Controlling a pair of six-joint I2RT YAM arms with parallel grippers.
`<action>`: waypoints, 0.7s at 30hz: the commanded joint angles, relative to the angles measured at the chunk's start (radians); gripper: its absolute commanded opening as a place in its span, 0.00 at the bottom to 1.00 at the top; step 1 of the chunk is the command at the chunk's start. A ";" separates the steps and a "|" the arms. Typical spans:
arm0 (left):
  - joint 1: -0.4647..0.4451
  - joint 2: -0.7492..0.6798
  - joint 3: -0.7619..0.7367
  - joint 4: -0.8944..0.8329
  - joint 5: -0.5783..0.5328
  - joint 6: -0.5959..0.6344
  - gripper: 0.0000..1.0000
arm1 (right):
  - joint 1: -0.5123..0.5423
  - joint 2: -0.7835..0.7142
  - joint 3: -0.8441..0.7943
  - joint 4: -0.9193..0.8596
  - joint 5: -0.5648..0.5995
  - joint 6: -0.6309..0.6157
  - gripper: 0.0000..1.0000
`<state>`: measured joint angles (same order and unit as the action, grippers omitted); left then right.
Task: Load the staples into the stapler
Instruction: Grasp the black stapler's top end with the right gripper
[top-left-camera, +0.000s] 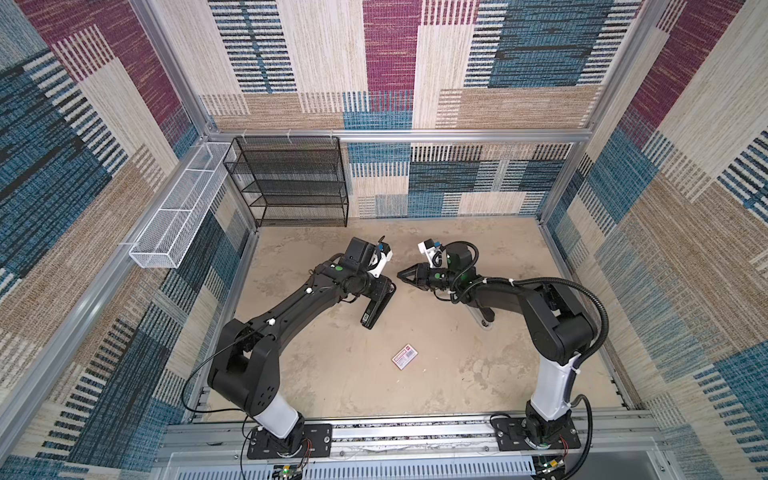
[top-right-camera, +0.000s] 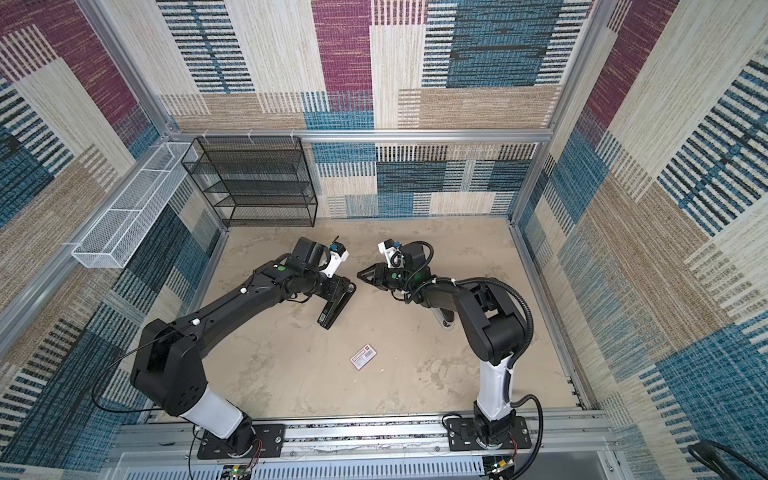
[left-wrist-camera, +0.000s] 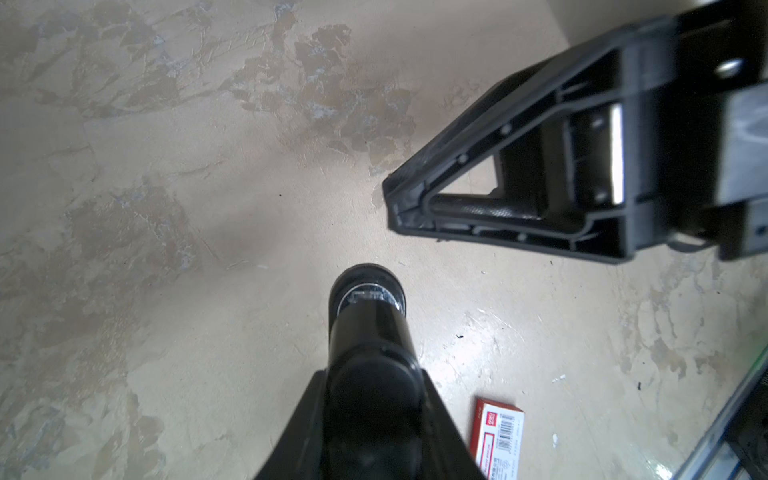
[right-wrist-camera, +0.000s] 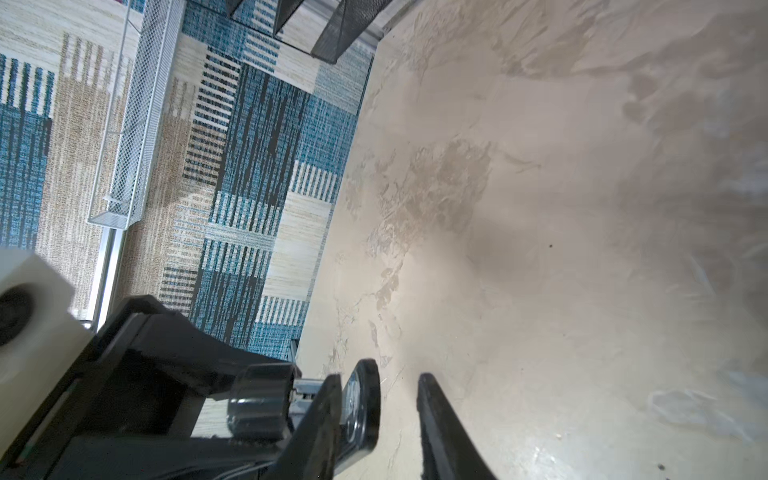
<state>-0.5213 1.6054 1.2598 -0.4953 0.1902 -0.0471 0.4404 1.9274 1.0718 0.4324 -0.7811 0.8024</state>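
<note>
Surface (top-left-camera: 332, 374): mottled beige, walled in by patterned panels, with open room across the near half.
Mesh rack (top-left-camera: 291, 183): black, against the back wall at the far-left corner.
Stapler (top-left-camera: 376, 307): black, clamped at a slant in the left fingers (left-wrist-camera: 303, 440).
Right fingers (right-wrist-camera: 436, 419): apart, gripping nothing, the stapler's tip just beside one (contact unclear).
Staple box (top-left-camera: 404, 356): label up, flat on the surface, well apart from both arms; the staples themselves are hidden.
</note>
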 joint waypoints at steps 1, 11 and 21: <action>-0.005 -0.018 -0.004 0.080 0.014 -0.014 0.00 | 0.012 0.026 0.019 0.038 -0.029 0.030 0.32; -0.016 -0.041 -0.021 0.114 -0.001 -0.022 0.00 | 0.032 0.067 0.018 0.102 -0.084 0.083 0.24; -0.017 -0.038 -0.035 0.117 -0.024 -0.014 0.00 | 0.029 0.005 -0.029 0.105 -0.033 0.074 0.28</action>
<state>-0.5396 1.5745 1.2282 -0.4599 0.1822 -0.0532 0.4694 1.9537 1.0504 0.5114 -0.8024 0.8810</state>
